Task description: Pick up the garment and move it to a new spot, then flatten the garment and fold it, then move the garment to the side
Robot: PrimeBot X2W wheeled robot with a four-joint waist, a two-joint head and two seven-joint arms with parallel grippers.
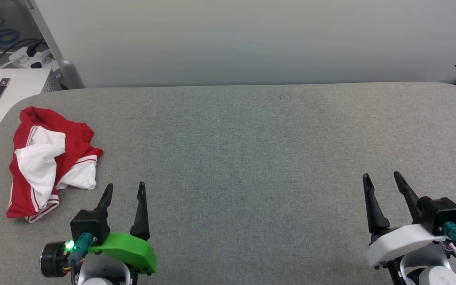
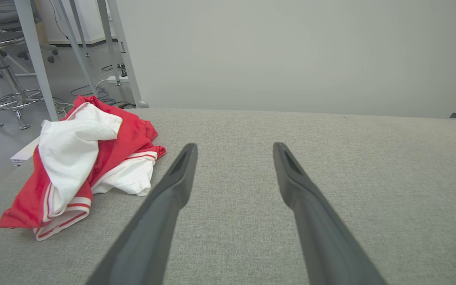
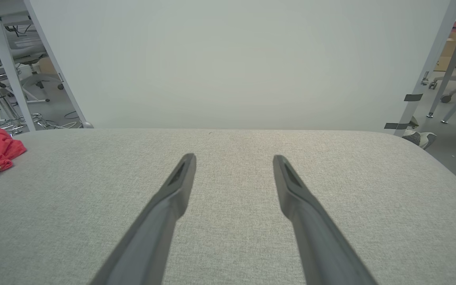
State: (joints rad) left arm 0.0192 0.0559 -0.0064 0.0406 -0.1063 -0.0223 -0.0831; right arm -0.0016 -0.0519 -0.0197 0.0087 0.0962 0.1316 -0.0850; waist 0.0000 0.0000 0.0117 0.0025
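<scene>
The left gripper [image 1: 126,184] hangs over the tabletop's [image 1: 251,158] near edge toward the left corner, its jaws spread wide and holding nothing. The right gripper [image 1: 381,174], likewise spread and bare, hangs by the near right corner. Near the left gripper, ahead and to its left along the left edge, the garment [image 1: 50,162] lies crumpled, with red cloth, white sleeves and striped trim facing up.
</scene>
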